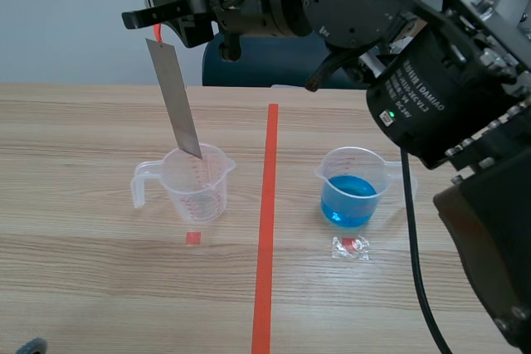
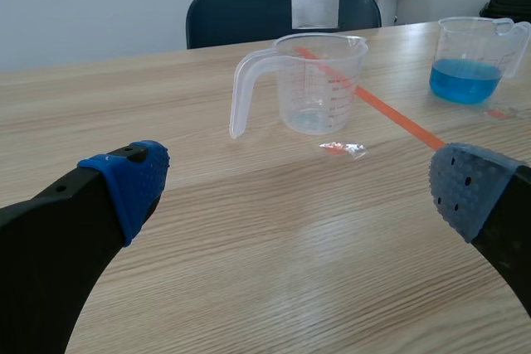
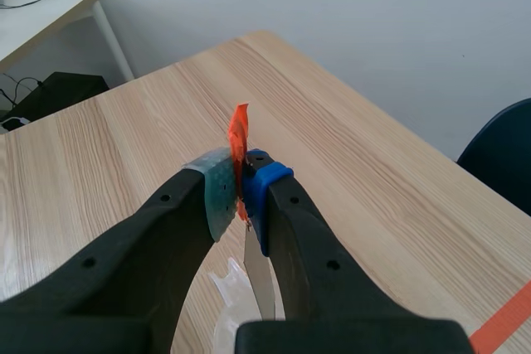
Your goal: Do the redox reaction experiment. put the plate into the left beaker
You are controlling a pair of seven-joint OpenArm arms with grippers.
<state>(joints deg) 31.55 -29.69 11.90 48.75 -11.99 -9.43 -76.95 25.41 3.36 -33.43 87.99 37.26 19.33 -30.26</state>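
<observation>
The right gripper [image 1: 156, 24], reaching in from 3 o'clock, is clamped on the top of the plate [image 1: 176, 101]; the left gripper [image 2: 300, 192] sits with fingers spread, holding nothing. The left beaker [image 1: 195, 181] (clear, at 9 o'clock of the blue-filled beaker [image 1: 355, 190]) does not hold the plate yet. The plate hangs slanted, lower tip just over its mouth, so lowering and release seem left. Only the right wrist view shows the pads [image 3: 217, 196] pinching the plate's orange tab [image 3: 239, 134].

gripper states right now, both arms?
Left gripper: open, empty.
Right gripper: shut on the metal plate, which hangs over the left beaker.
</observation>
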